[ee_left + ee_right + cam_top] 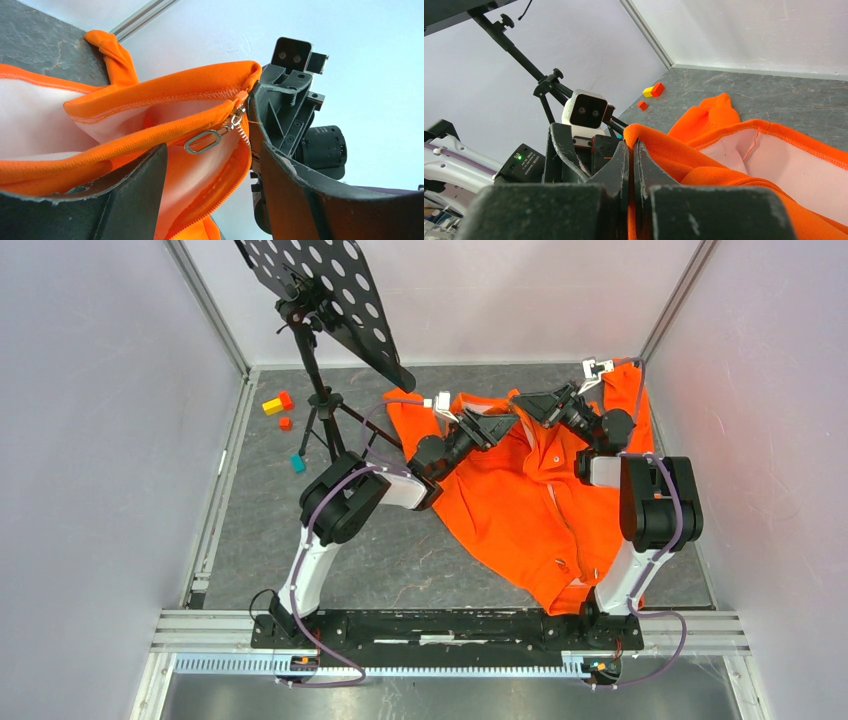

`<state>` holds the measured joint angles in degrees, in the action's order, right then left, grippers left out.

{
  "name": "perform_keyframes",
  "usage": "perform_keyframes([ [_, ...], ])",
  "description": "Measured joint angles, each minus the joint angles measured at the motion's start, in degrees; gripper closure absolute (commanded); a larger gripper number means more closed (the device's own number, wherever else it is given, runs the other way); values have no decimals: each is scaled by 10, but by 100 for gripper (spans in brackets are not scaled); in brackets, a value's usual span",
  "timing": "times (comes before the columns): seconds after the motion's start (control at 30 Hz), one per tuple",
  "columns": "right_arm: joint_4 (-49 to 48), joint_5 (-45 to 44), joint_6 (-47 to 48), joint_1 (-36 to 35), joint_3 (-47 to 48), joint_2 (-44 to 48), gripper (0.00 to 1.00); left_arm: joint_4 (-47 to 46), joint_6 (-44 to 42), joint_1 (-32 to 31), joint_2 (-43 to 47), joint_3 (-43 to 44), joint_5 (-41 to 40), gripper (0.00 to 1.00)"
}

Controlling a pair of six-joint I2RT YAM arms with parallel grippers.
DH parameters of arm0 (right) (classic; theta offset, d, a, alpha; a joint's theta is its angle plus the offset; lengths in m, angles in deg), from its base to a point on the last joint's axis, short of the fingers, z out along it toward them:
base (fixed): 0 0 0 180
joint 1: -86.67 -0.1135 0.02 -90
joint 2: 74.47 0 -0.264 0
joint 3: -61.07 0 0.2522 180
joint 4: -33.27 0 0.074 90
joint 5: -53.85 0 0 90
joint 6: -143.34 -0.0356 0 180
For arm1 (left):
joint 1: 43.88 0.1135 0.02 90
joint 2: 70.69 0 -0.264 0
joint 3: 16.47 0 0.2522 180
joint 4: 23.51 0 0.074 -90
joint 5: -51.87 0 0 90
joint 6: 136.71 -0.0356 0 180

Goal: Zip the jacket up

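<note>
One jacket (pixel 520 500) lies right of centre on the table (pixel 400 560), collar far; right gripper (pixel 631 150) is pinched shut on its top edge, probably to keep the zipper (pixel 244 136) taut. Left gripper (pixel 212 150) stands wide around the single zipper pull (pixel 202 142), not gripping. Four small blocks (pixel 272 407) sit far left.

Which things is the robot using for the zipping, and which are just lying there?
For the job: jacket, zipper pull, left gripper, right gripper.
Just lying about: coloured blocks, black stand.
</note>
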<state>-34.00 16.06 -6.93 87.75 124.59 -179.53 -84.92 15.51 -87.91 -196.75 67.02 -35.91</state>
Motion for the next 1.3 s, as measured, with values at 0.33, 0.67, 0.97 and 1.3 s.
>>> perform_keyframes([
  [0.33,-10,0,-6,0,0,0,100,-18,16,6,-18,23,4,28],
  [0.67,-22,0,-18,0,0,0,100,-53,17,6,-18,23,16,37],
  [0.97,-25,0,-25,0,0,0,100,-60,17,7,-18,18,25,49],
  [1.3,-25,0,-29,0,0,0,100,-66,24,7,-18,17,29,64],
])
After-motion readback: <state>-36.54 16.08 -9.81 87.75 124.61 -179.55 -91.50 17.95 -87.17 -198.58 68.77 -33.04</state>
